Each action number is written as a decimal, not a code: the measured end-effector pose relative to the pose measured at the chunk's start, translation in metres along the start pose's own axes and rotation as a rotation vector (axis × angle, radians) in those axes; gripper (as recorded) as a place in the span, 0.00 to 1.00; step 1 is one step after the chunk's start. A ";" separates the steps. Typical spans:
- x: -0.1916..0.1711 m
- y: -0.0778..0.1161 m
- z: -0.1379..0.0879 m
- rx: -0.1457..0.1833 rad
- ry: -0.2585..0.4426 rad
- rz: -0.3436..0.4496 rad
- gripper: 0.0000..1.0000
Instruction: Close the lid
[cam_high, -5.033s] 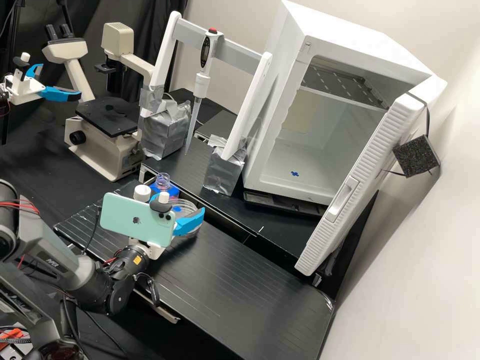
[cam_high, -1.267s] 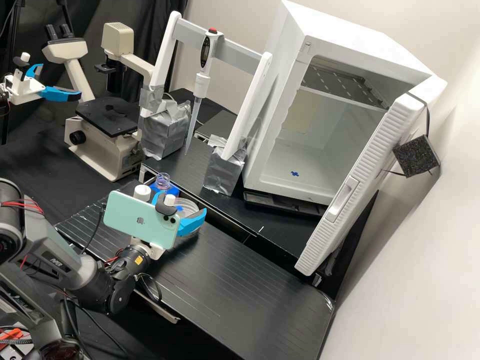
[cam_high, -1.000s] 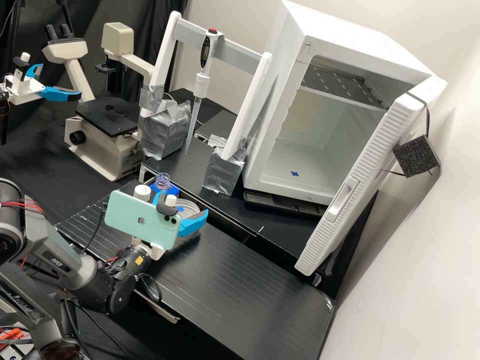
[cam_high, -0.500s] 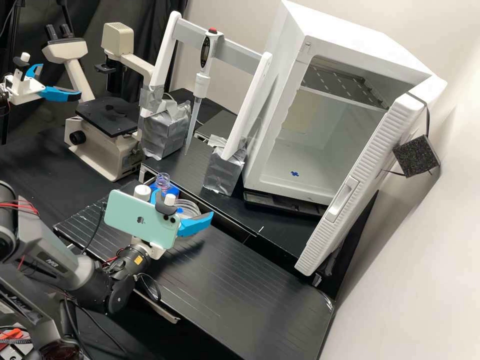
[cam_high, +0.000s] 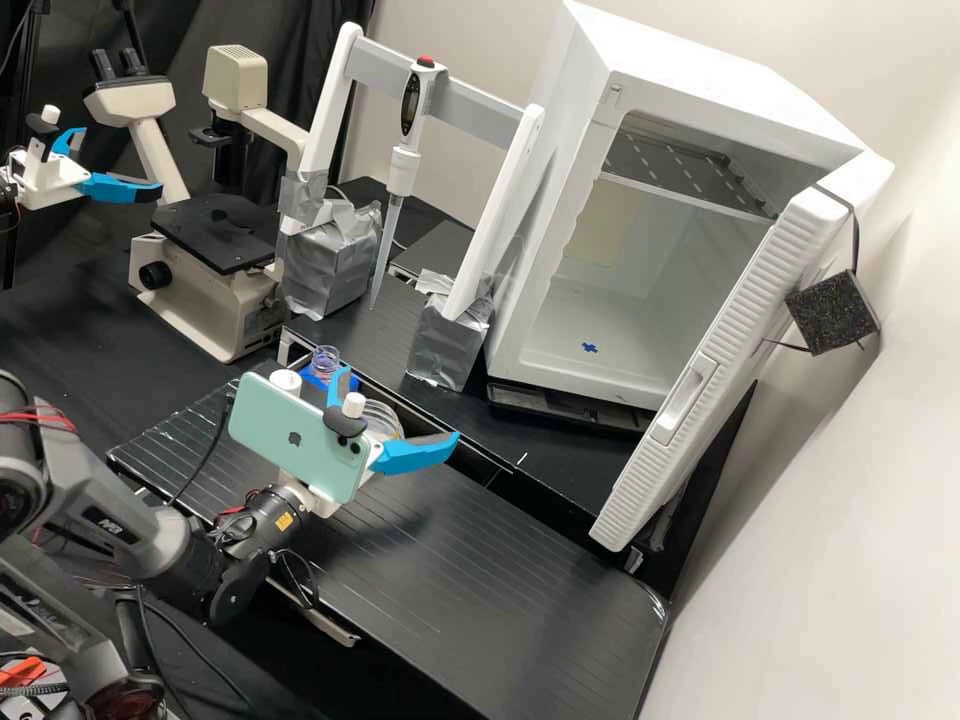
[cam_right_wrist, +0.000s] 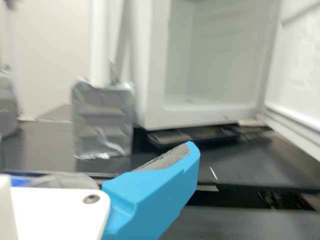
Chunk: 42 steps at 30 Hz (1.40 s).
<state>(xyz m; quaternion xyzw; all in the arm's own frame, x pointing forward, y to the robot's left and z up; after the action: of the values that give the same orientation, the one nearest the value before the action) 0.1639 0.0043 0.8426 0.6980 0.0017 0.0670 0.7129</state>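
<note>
High view, L to R: beige inverted microscope (cam_high: 215, 300) w/ black stage (cam_high: 215, 232), standing on the black cloth at the back L; then a mint-green phone (cam_high: 295, 440) mounted at the arm's wrist, tilted; just behind its top edge, a white screw cap (cam_high: 284, 382); next to that, an open clear bottle neck (cam_high: 325, 360) at a blue holder (cam_high: 346, 383); then the task's thing, a clear round dish (cam_high: 384, 414) near the far edge of the ribbed black board (cam_high: 500, 580), partly hidden by the gripper (cam_high: 400, 404); can't tell if its lid is on; the gripper is spread wide, blue fingers well apart, one on either side of the dish as seen from here, nothing gripped btwn them; wrist view has a blue finger w/ grey pad (cam_right_wrist: 165, 159) beside the white gripper body; behind, a pipette (cam_high: 402, 172) hangs upright, tip down, on a white stand (cam_high: 495, 215) w/ silver-taped feet, one L (cam_high: 335, 260), one R (cam_high: 450, 345); R of that, a big white cabinet (cam_high: 555, 355), blue mark (cam_high: 590, 347) on its inner floor, metal shelf (cam_high: 690, 170) up top; its door (cam_high: 730, 350) stands open, w/ a black foam block (cam_high: 832, 312) at far R.
</note>
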 end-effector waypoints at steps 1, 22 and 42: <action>0.001 -0.001 0.002 0.007 -0.013 -0.002 1.00; 0.011 0.005 0.032 -0.004 -0.182 0.060 1.00; 0.005 -0.003 -0.028 0.004 0.095 0.081 1.00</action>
<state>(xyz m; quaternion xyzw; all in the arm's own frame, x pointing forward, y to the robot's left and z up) 0.1668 0.0328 0.8390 0.6949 0.0074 0.1286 0.7074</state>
